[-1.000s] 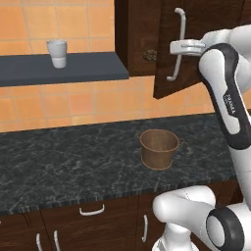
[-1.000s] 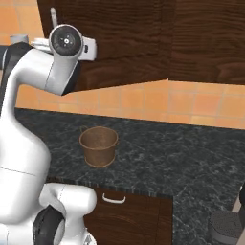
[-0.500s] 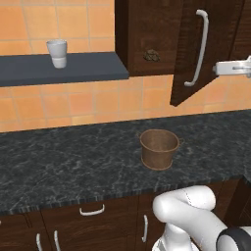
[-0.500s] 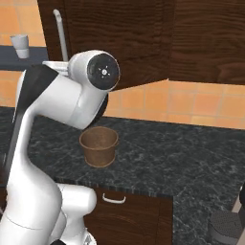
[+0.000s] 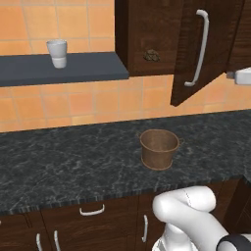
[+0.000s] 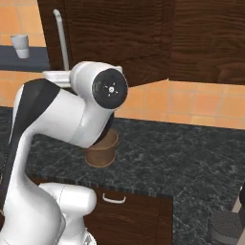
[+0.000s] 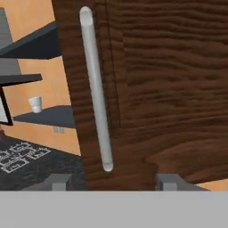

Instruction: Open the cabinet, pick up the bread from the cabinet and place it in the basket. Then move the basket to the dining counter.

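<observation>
1. Left base view: the cabinet [image 5: 157,34] has its door [image 5: 203,49] swung out at an angle, the silver bar handle [image 5: 198,48] facing me. Inside, on the cabinet floor near the front edge, I see a small brown lump, which I take for the bread [image 5: 151,55]. The basket [image 5: 159,149] stands upright on the black granite bench [image 5: 73,162], below the opening and well apart from it. A white cup [image 5: 57,53] sits on the grey shelf [image 5: 61,68] to the left. A white piece of my arm pokes in at the right edge, just beside the door.

2. Right base view: my arm's big joint covers only the upper left part of the basket [image 6: 101,153]; the handle [image 6: 61,40] rises behind it. The dining counter I can't pick out from here.

3. Hand view: I'm looking straight at the door face, the handle [image 7: 96,89] left of centre. The jaws sit spread at the bottom, gripping nothing, the handle's lower end above the gap and nearer the left tip.

4. My call: push the door wider first, so the wrist has room. Then swing round the door edge and come at the bread level.
</observation>
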